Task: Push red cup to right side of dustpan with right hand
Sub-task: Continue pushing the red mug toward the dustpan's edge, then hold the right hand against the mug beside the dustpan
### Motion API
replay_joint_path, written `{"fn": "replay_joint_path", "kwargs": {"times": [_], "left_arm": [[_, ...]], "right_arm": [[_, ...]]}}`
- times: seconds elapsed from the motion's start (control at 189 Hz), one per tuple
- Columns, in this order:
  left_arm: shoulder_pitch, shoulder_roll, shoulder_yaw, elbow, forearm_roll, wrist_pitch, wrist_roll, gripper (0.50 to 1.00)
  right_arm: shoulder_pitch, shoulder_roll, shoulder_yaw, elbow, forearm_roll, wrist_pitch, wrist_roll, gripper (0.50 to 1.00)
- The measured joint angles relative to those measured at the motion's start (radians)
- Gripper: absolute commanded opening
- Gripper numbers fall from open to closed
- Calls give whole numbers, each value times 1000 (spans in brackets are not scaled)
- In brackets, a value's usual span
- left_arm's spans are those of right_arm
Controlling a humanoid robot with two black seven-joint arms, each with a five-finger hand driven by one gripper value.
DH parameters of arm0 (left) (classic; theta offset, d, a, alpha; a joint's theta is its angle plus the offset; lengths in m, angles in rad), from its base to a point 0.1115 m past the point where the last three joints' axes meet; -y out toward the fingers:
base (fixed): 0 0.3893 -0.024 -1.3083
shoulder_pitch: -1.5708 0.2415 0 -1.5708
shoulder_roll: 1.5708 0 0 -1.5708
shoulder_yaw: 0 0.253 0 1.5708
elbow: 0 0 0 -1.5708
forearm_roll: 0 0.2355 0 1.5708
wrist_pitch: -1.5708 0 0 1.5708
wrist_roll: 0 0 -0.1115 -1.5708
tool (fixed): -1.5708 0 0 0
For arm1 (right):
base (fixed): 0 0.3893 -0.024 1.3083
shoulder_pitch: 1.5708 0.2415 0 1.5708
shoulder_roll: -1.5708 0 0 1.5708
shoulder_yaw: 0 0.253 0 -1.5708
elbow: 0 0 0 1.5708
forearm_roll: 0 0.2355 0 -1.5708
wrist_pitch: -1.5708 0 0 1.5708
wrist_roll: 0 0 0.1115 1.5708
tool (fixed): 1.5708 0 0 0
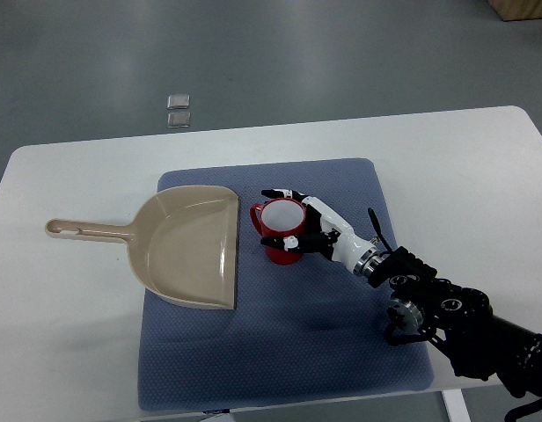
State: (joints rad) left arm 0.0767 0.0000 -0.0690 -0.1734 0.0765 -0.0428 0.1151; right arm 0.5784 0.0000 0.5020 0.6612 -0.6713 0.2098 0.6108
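My right hand (299,221) has fingers curled around the red cup (281,231); the dustpan (187,246) lies just beyond its fingertips.

Right hand (299,221) reaches in from the lower right, fingers curled.

A robot test lab or workroom is suggested. A plain white rounded-corner surface (482,167) is set on a bare grey smooth floor (253,53), where two small square metal plates (179,109) are seen. A blue textured rectangular mat (289,352) is laid on the surface as a work area. No home furnishings are shown.
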Motion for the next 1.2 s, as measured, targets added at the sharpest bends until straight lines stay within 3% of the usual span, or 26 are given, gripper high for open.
{"fn": "replay_joint_path", "kwargs": {"times": [1.199], "left_arm": [[0, 0, 0, 0, 0, -1, 0, 1000]], "right_arm": [[18, 0, -35, 9, -1, -26, 0, 932]]}}
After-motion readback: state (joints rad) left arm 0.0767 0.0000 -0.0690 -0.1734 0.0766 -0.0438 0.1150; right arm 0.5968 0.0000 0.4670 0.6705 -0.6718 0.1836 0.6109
